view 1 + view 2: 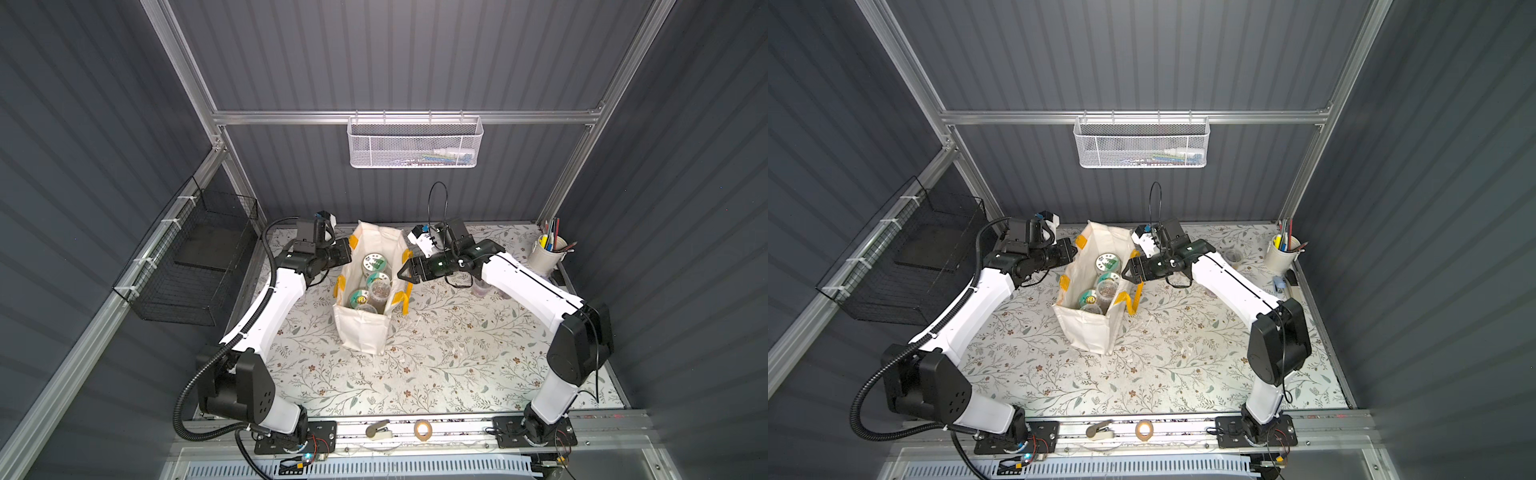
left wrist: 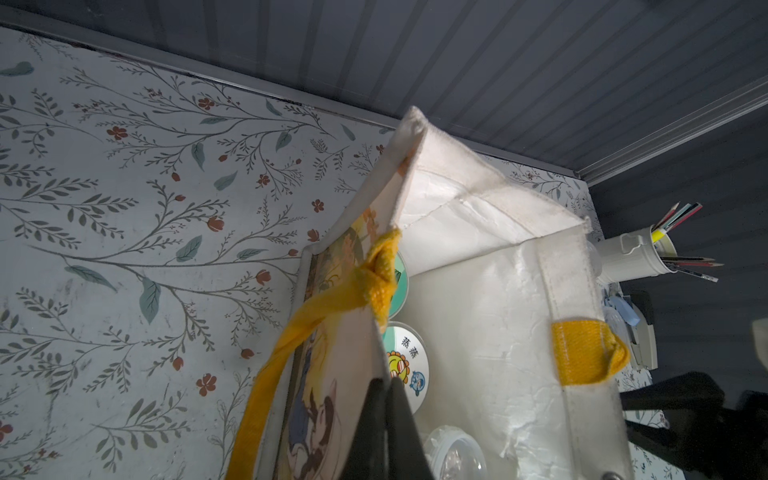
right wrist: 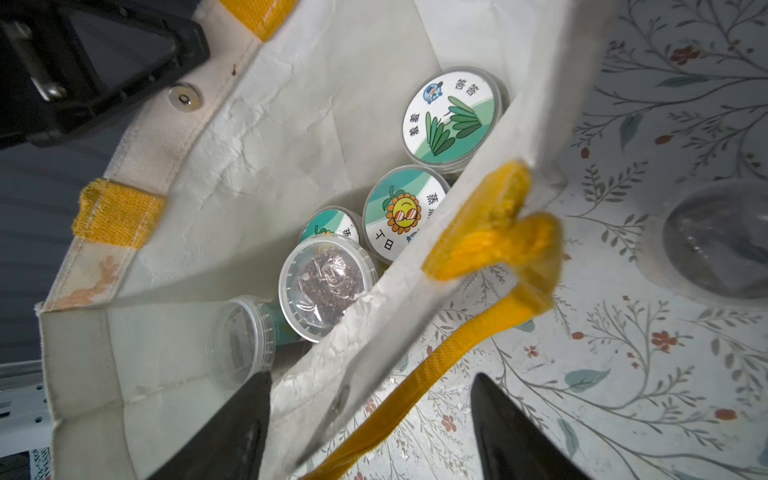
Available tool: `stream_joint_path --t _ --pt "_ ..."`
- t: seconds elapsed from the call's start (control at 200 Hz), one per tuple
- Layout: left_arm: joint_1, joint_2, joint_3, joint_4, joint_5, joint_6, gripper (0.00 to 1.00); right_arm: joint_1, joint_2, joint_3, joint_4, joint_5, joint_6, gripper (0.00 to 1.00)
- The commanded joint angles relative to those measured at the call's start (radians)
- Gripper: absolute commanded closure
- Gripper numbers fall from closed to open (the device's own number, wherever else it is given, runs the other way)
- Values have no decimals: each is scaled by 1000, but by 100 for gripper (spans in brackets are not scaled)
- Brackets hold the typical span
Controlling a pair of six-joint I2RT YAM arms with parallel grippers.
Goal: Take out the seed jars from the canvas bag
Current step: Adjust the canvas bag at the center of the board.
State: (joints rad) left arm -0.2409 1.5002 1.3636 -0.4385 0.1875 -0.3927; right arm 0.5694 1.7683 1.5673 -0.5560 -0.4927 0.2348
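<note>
My left hand (image 2: 386,388) is pressed together, pinching one rim of the off-white boxy canvas bag (image 1: 365,332), which stands upright on the floral-patterned surface (image 1: 415,374). My right hand (image 3: 370,419) is spread, straddling the opposite rim, with one finger inside the bag and one outside, by a drooping yellow handle (image 3: 498,245). Inside the bag lie round clear seed jars (image 3: 403,212). Those with green-and-white pictured lids sit toward the back. A clear-lidded cup of brown seeds (image 3: 326,282) rests beside them, and a tilted clear cup (image 3: 241,336) lies nearer the front. Some clear jars stand outside on the surface.
</note>
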Motion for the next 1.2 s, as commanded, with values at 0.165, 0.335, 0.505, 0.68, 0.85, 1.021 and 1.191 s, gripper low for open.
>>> stream_joint_path --t 0.165,0.335,0.505,0.68,0.85,1.021,1.191 --pt "3 37 140 9 -29 56 100 21 84 85 30 -88 41 48" --pt "13 76 209 -17 -44 93 100 33 143 160 36 -119 52 64" --pt "39 117 287 -40 -41 129 100 53 225 290 1 -126 45 68" --pt "54 173 409 -82 -32 190 100 71 313 430 -11 -131 47 68" --pt "57 206 472 -84 2 198 100 81 349 470 -13 -135 41 70" --pt "56 201 417 -16 89 165 100 80 303 335 18 -117 23 64" --pt "50 161 296 67 173 146 100 78 210 108 112 -90 41 58"
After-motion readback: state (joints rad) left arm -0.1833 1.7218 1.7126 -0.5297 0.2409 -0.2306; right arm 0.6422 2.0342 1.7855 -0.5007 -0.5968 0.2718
